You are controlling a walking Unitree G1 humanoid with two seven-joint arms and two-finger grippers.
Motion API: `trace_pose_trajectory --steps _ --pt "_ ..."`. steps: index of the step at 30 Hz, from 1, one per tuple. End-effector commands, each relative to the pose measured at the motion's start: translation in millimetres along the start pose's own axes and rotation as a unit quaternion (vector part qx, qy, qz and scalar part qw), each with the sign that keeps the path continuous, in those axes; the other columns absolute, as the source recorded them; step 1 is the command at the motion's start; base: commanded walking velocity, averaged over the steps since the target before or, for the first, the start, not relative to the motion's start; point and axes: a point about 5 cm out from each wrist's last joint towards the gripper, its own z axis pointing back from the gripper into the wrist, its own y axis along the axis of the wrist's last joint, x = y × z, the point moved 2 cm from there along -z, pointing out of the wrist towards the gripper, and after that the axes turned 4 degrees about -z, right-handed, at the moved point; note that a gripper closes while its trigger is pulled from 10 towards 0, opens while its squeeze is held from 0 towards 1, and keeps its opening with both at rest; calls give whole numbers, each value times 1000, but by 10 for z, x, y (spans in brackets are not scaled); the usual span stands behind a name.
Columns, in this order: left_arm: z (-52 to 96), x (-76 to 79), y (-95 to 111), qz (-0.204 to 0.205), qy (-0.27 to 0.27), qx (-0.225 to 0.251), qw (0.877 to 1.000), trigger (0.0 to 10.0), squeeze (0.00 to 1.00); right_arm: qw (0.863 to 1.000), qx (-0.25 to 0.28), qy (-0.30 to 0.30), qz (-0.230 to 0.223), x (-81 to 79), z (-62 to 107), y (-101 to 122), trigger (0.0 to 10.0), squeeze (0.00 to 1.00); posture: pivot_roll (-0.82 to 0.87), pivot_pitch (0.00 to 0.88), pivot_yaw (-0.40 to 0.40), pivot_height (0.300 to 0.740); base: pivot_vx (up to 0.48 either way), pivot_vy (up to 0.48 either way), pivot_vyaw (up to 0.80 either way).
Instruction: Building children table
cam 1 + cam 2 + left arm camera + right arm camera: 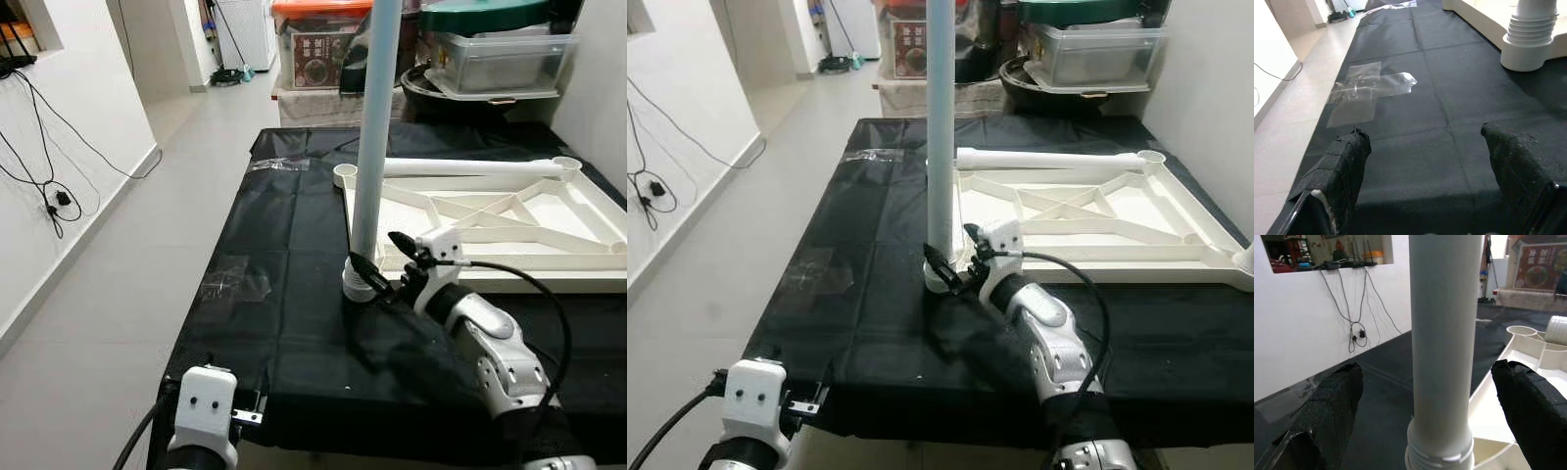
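Table leg (375, 137) stands upright in its corner socket, between the right tool's (384, 262) open fingers.

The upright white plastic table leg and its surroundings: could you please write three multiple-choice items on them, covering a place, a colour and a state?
1. Where does the upright white plastic table leg stand?
A. corner socket of the upturned white tabletop
B. floor
C. storage bin

2. What colour is the cloth under the parts?
A. blue
B. black
C. red

3. How is the right claw?
A. shut on the leg
B. open around the leg's base
C. hanging idle

Answers: 1 A, its ribbed base sits in the corner; 2 B, dark sheet; 3 B, wrist view shows gaps on both sides.
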Motion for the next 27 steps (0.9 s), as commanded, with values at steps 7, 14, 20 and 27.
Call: trace_pose_trajectory --steps 7,14,20,27 --pt "28 19 -25 -7 -3 -10 1000 10000 0 1000 -7 6 1 17 -88 -25 10000 0 64 74 -4 740 0 0 0" --pt "33 45 -19 -7 -7 -10 1000 10000 0 1000 -7 -3 5 35 -184 -32 10000 0 72 77 -5 740 0 0 0" --pt "47 64 -12 -5 -10 -10 1000 10000 0 1000 3 -4 -11 39 -302 13 10000 0 76 81 -7 740 0 0 0" --pt "58 76 -17 -3 -10 -13 1000 10000 0 1000 14 6 -21 -3 -416 67 10000 0 82 92 -11 740 0 0 0"
